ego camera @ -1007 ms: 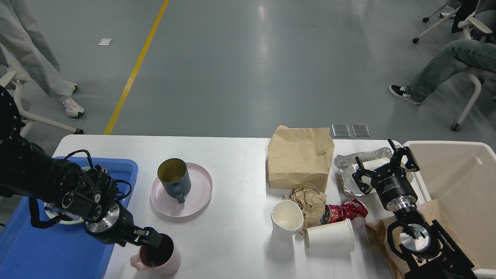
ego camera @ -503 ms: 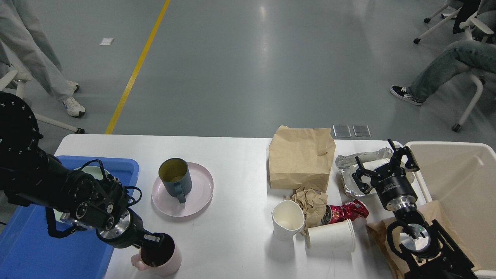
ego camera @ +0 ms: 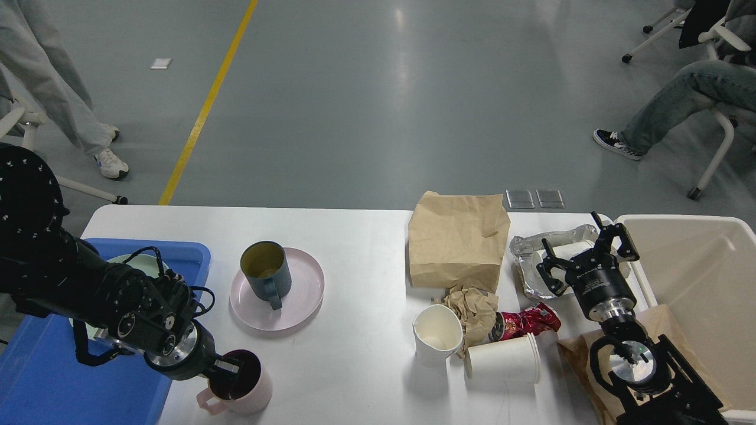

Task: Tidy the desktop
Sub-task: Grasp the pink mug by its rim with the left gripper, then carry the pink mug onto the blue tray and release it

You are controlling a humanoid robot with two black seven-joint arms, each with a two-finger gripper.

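Note:
The white desktop (ego camera: 354,248) holds dishes on the left and litter on the right. My left gripper (ego camera: 227,367) is at the front left, shut on the rim of a pink mug (ego camera: 248,391), with one finger inside it. The mug is next to the blue tray (ego camera: 35,378). My right gripper (ego camera: 585,254) is open and empty, just above a crumpled foil container (ego camera: 531,248) at the right. A dark teal mug (ego camera: 266,271) stands on a pink plate (ego camera: 301,295).
A brown paper bag (ego camera: 458,239), crumpled brown paper (ego camera: 472,307), a red wrapper (ego camera: 528,321) and two white paper cups (ego camera: 437,336) lie centre right. A cream bin (ego camera: 703,277) stands at the right edge. A pale green plate (ego camera: 127,260) lies in the tray. People sit and stand beyond the table.
My left arm has swung and settled lower over the pink mug, and the mug has shifted slightly left and up in the view. The right arm has not moved.

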